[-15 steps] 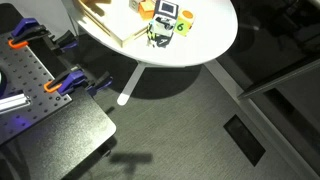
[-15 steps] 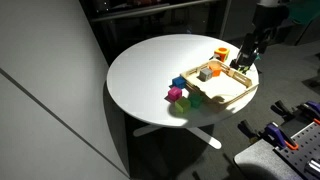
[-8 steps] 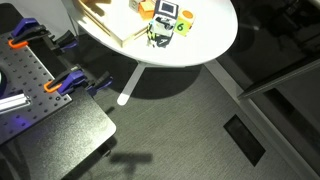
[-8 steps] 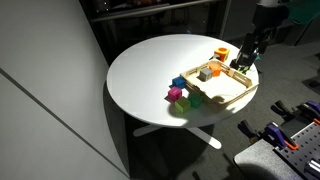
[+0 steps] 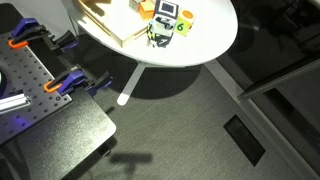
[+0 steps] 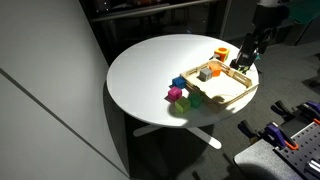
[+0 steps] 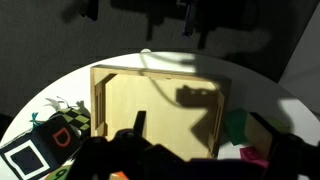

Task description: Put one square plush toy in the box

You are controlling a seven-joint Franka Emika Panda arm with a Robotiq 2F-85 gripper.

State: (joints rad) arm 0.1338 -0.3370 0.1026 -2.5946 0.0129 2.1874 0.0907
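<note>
Bench [image 6: 150, 70]: round, white and smooth-topped. In an exterior view its left and near portions are bare, and all items are grouped toward the right edge.

Wrist view, left to right:

1. The square plush toy [image 7: 25, 155] is a soft cube with a white face bearing a dark square picture. It lies on the bench outside the box, beyond the box's left wall. In an exterior view the square plush toy [image 5: 167, 10] stands among other cubes near the bench's edge.
2. A dark cube with orange marking [image 7: 65, 135] is just beside the toy, between it and the box. Whether the two touch cannot be told.
3. The box [image 7: 160, 100] is rectangular, light tan and flat-floored, with low, straight walls. A grey cube and an orange cube lie in it, and shadows fall across the floor.
4. A green cube [image 7: 235, 125] and a magenta cube [image 7: 255, 155] sit past the box's right wall.

Exterior view: a blue cube [image 6: 180, 82] lies by the box on the side toward the bench's centre. An orange cube [image 6: 220, 53] stands on the box's far side, toward the far right edge.

Claw [image 7: 200, 135]: it shows dark at the bottom of the wrist view, with its two prongs well apart and nothing held between them. In an exterior view the claw [image 6: 243, 62] hangs above the bench's right edge, beside the box.

Clearance: the box is open from above along its whole length.
</note>
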